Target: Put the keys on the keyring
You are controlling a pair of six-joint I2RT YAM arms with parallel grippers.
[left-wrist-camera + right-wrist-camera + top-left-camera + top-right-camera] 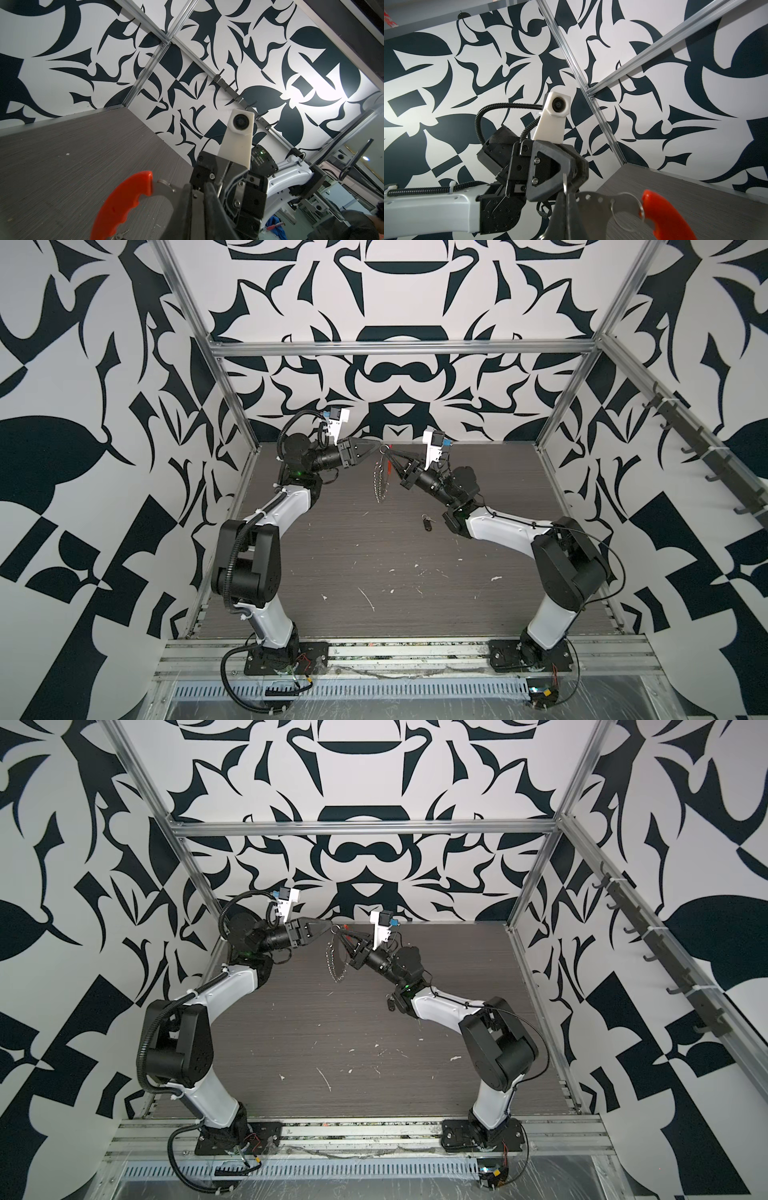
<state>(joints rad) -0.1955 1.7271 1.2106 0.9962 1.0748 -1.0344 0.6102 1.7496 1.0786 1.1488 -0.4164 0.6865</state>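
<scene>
Holding the keyring (379, 494) up at the back of the counter (353, 564). My right end effector (386, 452) is pressed together on the keyring's top end. The chain loop hangs free below, and the red section (664, 212) sits just beside my fingers.

My left end effector (376, 446) meets the same top end with its jaws nearly together. I cannot tell whether it pinches anything.

The key (426, 524) lies flat on the counter, well apart from both tips and close under my right forearm.

Risks, as I judge them:
- Two tips crowd one small spot, so a bump or tug could twist the keyring out of my right grip and drop it.
- The hanging loop may swing.
- The key is tiny, so it could slide under a pinch or be swept aside by the forearm.
</scene>
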